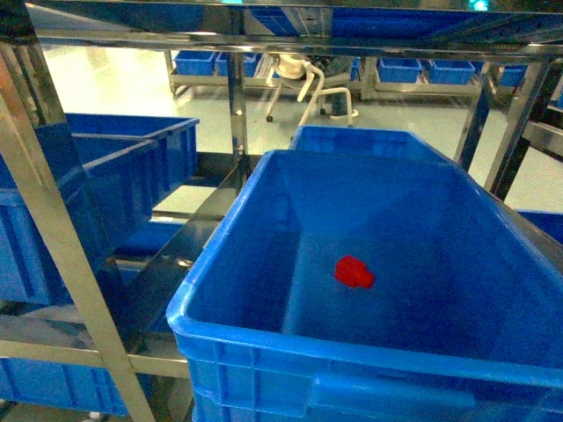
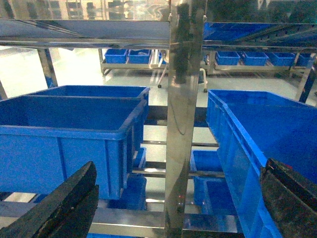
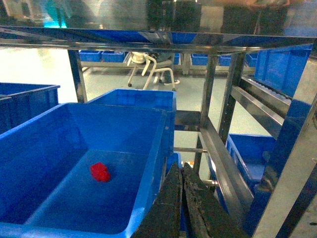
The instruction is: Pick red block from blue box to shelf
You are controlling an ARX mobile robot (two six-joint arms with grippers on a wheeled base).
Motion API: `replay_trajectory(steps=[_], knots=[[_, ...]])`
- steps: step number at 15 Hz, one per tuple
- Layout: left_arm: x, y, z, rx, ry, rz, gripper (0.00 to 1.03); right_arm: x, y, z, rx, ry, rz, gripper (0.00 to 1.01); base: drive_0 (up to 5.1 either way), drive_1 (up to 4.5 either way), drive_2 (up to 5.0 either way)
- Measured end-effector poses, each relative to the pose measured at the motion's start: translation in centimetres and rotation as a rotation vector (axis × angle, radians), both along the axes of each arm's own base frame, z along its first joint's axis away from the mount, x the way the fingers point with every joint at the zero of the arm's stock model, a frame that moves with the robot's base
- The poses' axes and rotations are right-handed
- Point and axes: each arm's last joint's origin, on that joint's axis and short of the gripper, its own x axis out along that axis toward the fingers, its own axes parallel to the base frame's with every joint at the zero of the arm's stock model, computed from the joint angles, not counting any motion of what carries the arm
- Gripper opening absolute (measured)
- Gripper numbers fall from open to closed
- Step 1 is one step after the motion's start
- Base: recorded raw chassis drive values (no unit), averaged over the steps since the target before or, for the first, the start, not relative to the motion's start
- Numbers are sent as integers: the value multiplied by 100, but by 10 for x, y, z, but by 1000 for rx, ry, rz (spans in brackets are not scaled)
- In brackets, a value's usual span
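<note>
Appeared incomplete: small red plastic brick (image 1: 354, 272) lay alone inside big blue crate (image 1: 264, 347) on shiny steel rack (image 1: 53, 237). Left claw (image 2: 173, 206) spread wide; right claw (image 3: 181, 208) pressed together, empty.

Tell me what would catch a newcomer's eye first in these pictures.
The red block stands out at once, lying alone on the floor of the big blue box in front. Around it runs the shiny steel shelf, with more blue crates on the left. The right pincer hangs shut outside the box; the left pincer is open.
</note>
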Motion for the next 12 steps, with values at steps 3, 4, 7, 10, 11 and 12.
replay_trajectory(steps=[3, 4, 7, 10, 11, 12], knots=[[0, 0, 0, 0, 0, -1, 98, -12, 0, -1, 0, -10, 1, 1, 0, 0, 0], [0, 0, 0, 0, -1, 0, 98, -12, 0, -4, 0, 14, -2, 1, 0, 0, 0], [0, 0, 0, 0, -1, 1, 98, -12, 0, -3, 0, 9, 0, 1, 0, 0, 0], [0, 0, 0, 0, 0, 0, 98, -12, 0, -3, -1, 9, 0, 38, 0, 0, 0], [0, 0, 0, 0, 0, 0, 98, -12, 0, -3, -1, 9, 0, 56, 0, 0, 0], [0, 0, 0, 0, 0, 0, 98, -12, 0, -3, -1, 9, 0, 69, 0, 0, 0]])
